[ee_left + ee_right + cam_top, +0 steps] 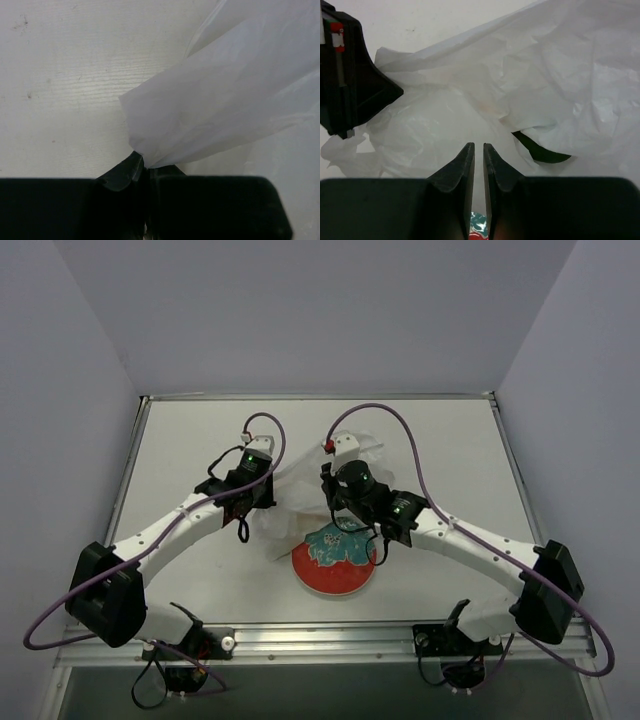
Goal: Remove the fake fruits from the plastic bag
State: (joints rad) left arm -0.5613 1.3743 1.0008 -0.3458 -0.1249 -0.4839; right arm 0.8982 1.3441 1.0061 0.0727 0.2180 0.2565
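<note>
Pinching plastic bag (pixel 225 100) film with left fingers (pixel 125 172); poising right fingers (pixel 462 170), nearly pressed together and empty, beside dark green fruit (pixel 542 152); likely needing spreading before grasping.

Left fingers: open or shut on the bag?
Shut: the left fingers pinch a corner of the plastic bag between them.

Lab cell: plain walls (pixel 300 310), white table (pixel 180 440), aluminium rail (pixel 330 641).
</note>
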